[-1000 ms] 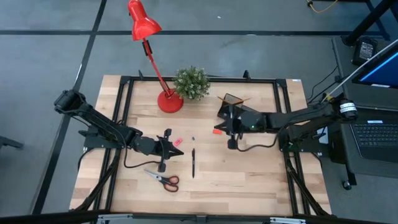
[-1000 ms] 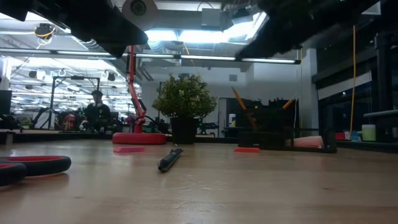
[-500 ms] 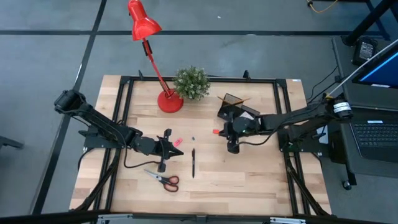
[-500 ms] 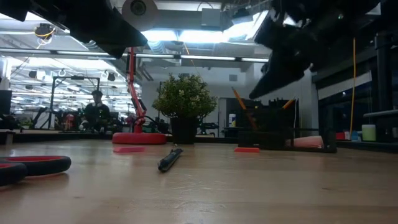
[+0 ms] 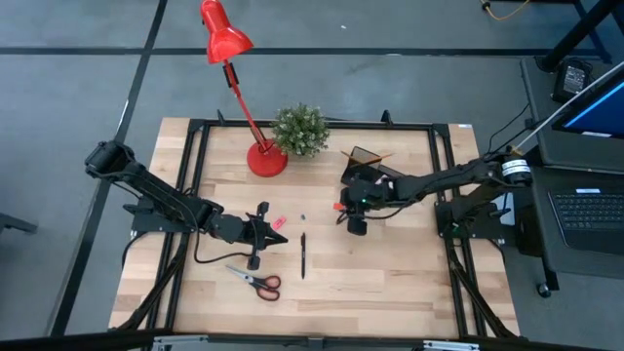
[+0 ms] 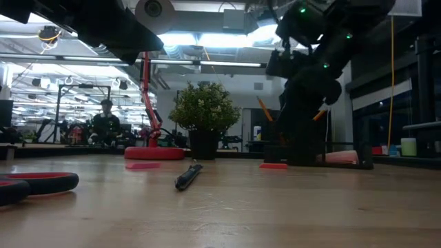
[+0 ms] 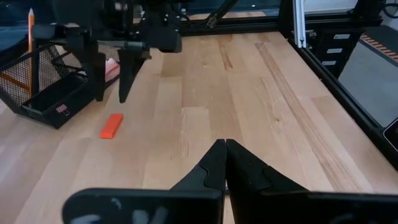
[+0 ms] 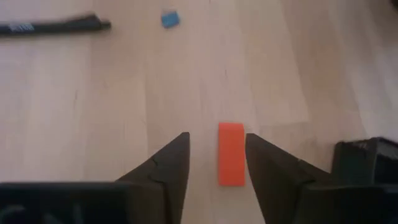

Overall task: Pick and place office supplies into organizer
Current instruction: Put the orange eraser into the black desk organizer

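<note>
A small red eraser (image 8: pixel 231 154) lies flat on the wooden table beside the black mesh organizer (image 5: pixel 366 161), which holds orange pencils. My right gripper (image 8: pixel 216 135) hangs open just above the eraser, tipped steeply down, one finger on either side of it; the left wrist view shows its fingertips (image 7: pixel 122 99) clear of the eraser (image 7: pixel 111 126). My left gripper (image 7: pixel 225 146) is shut and empty, held over the table's left middle (image 5: pixel 263 234). A black pen (image 5: pixel 302 255), red-handled scissors (image 5: pixel 258 281) and a pink eraser (image 5: pixel 277 222) lie on the table.
A red desk lamp stands with its base (image 5: pixel 265 161) at the far edge, next to a green potted plant (image 5: pixel 299 130). A tiny blue piece (image 8: pixel 169 19) lies near the pen. Bare wood stretches along the near edge (image 5: pixel 390 283).
My right gripper has come down in front of the organizer and a little toward the table's left, tipping from nearly level to steeply downward, and now stands over the red eraser. The eraser and the other things have not moved.
</note>
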`<state>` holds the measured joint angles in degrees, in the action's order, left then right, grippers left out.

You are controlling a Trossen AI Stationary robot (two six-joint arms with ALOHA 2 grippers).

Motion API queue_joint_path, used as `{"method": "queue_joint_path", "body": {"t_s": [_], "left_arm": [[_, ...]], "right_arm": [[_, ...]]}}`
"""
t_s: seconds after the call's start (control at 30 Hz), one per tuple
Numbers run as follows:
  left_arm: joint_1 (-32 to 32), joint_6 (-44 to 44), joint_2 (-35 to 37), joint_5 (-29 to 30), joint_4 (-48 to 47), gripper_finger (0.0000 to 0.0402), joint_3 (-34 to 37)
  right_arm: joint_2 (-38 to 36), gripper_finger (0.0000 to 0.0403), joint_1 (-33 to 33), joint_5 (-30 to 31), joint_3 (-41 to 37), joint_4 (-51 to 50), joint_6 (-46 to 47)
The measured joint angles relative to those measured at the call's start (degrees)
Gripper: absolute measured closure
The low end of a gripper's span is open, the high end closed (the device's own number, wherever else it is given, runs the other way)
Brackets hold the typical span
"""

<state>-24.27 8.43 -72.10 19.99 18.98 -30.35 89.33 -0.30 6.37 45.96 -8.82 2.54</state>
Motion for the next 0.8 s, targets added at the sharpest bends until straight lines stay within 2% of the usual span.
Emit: {"method": "queue_joint_path", "body": {"t_s": [0.2, 0.4, 0.8], "left_arm": [[0.0, 0.0, 0.0, 0.0, 0.0, 0.0398, 0.0], [0.0, 0.0, 0.0, 0.0, 0.0, 0.0398, 0.0], [0.0, 0.0, 0.0, 0.0, -0.6, 0.0398, 0.0]], "right_arm": [[5.9, 0.02, -0.3, 0.0, 6.0, -9.1, -1.5], [10.0, 0.0166, -0.7, 0.0, 10.1, -11.5, -4.7], [10.5, 0.0157, -3.8, -2.0, 11.0, -12.9, -6.9]]}}
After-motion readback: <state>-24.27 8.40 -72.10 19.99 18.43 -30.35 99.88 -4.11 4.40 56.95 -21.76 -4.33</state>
